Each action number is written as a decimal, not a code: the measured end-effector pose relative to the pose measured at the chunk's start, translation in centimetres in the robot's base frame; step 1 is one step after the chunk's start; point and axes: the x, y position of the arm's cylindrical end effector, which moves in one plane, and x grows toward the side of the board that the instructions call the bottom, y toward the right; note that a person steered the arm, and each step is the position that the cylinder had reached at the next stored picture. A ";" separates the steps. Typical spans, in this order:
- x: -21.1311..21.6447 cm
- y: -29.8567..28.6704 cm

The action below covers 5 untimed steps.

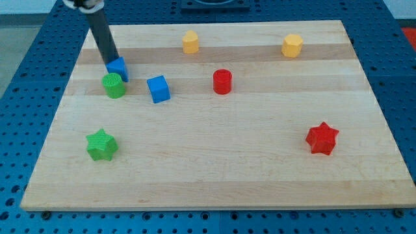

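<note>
My tip [112, 65] sits at the view's upper left, touching the left side of a small blue block [119, 67]. Right below that block stands a green cylinder [114, 85], pressed against it. A blue cube [158, 89] lies a little to the right of the green cylinder. Farther right stands a red cylinder [222, 81]. The dark rod slants up toward the view's top left and is partly hidden by the small blue block.
A yellow block [190, 42] and a yellow hexagonal block [292, 45] lie near the wooden board's [214, 162] top edge. A green star [101, 144] lies at lower left, a red star [322, 138] at right. Blue perforated table surrounds the board.
</note>
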 end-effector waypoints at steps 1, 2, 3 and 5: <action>5.0 0.0; 9.8 0.0; 11.6 0.0; 2.9 -1.1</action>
